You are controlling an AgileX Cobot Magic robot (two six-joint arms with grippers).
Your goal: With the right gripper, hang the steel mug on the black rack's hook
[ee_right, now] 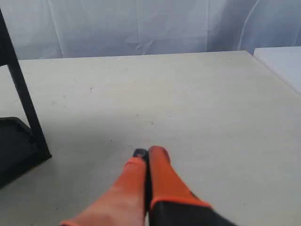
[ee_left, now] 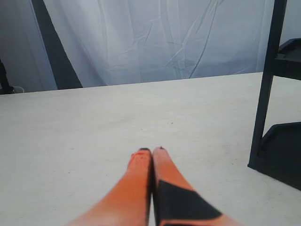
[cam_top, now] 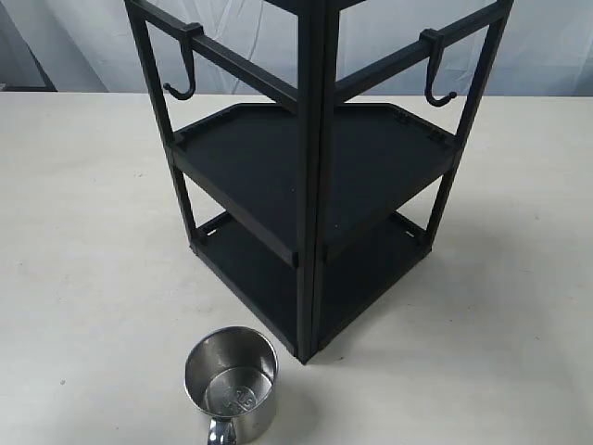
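The steel mug (cam_top: 232,380) stands upright on the table near the front edge, its handle toward the camera, just in front of the black rack (cam_top: 310,185). Two hooks hang from the rack's top rails, a left hook (cam_top: 183,74) and a right hook (cam_top: 436,79). Neither arm shows in the exterior view. My right gripper (ee_right: 146,153) has orange fingers pressed together over bare table, shut on nothing, with a rack post (ee_right: 23,101) off to one side. My left gripper (ee_left: 151,150) is likewise shut and empty, beside another rack post (ee_left: 265,89).
A pale table (cam_top: 83,241) carries everything. A white curtain (cam_top: 83,42) hangs behind it. The table's far corner and a white surface (ee_right: 282,61) beyond it show in the right wrist view. A dark strip (ee_left: 54,47) stands against the curtain in the left wrist view.
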